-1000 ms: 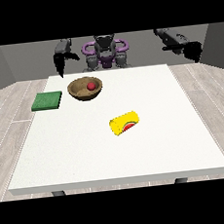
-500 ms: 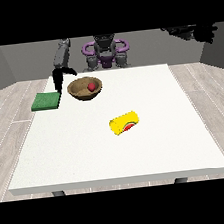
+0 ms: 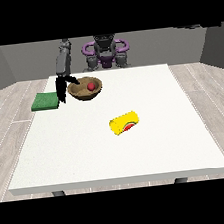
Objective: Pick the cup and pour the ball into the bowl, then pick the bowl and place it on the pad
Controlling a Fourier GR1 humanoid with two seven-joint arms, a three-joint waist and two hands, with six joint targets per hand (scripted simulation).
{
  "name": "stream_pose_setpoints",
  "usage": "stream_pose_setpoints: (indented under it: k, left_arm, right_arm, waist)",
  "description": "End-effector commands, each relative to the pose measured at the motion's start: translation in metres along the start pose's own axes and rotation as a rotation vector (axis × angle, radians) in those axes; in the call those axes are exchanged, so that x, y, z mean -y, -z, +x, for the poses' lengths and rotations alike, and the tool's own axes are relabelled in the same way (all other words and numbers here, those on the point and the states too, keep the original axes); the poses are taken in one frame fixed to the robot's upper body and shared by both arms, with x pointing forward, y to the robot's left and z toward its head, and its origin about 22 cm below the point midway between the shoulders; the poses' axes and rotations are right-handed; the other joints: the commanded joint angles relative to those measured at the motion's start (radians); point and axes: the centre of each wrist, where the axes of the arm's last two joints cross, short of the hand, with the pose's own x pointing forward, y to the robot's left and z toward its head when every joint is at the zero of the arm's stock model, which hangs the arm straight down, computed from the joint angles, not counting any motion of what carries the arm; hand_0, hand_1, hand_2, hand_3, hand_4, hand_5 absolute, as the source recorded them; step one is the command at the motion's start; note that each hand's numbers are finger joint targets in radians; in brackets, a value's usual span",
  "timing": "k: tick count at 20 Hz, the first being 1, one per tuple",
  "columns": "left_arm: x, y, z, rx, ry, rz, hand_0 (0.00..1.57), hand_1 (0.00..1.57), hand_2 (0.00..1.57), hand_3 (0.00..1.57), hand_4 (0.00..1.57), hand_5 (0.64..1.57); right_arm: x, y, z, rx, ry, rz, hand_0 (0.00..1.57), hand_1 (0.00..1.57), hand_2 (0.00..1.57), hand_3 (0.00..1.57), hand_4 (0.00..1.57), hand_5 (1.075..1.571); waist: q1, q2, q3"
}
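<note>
Bowl [image 3: 85,89] just beside hand [image 3: 61,90], ball [image 3: 90,86] inside

A large white table [image 3: 138,155] stands on pale wood-plank floor [image 3: 216,108] before plain grey walls [image 3: 175,46].

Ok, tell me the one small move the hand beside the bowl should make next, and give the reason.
Probably close the hand at the view's left on the near rim of the wooden bowl. The red ball already lies in the bowl, the yellow cup lies tipped on the table, and the hand hangs between the bowl and the green pad, so grasping comes next.
</note>
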Motion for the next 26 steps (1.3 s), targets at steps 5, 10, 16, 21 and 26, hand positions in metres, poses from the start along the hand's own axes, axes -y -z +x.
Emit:
stream_pose_setpoints:
  k: [5, 10, 16, 21, 26]
  left_arm:
    - [-0.011, 0.014, 0.04, 0.057, -0.021, -0.017, 0.0, 0.0, 0.0, 0.0, 0.04, 1.525]
    - [0.0, 0.014, 0.035, 0.048, -0.009, -0.037, 0.0, 0.0, 0.0, 0.0, 0.0, 1.528]
    - [0.005, 0.027, 0.052, 0.072, -0.035, -0.05, 0.0, 0.0, 0.0, 0.0, 0.0, 1.542]
    - [0.003, 0.026, 0.055, 0.067, -0.028, -0.065, 0.0, 0.0, 0.0, 0.0, 0.0, 1.54]
    - [0.005, 0.028, 0.059, 0.095, -0.043, -0.08, 0.0, 0.0, 0.0, 0.0, 0.0, 1.537]
  right_arm:
    - [0.009, 0.01, -0.015, 0.025, 0.017, -0.035, 0.0, 0.0, 0.0, 0.0, 0.34, 1.57]
    - [-0.005, 0.007, -0.026, -0.012, 0.018, -0.055, 0.0, 0.0, 0.0, 0.0, 0.28, 1.566]
    - [-0.053, 0.018, -0.026, -0.003, -0.021, -0.024, 0.0, 0.0, 0.0, 0.0, 0.43, 1.57]
    - [-0.055, 0.018, -0.029, -0.04, -0.049, -0.114, 0.0, 0.0, 0.0, 0.0, 0.42, 1.57]
    - [-0.044, -0.005, -0.05, -0.154, -0.102, -0.167, 1.57, 1.57, 1.57, 0.86, 0.87, 1.421]
  waist:
    - [0.037, 0.061, 0.0004]
    - [0.042, 0.03, -0.0001]
    - [0.065, 0.069, -0.001]
    - [0.11, 0.046, -0.0008]
    - [0.118, 0.07, -0.0014]
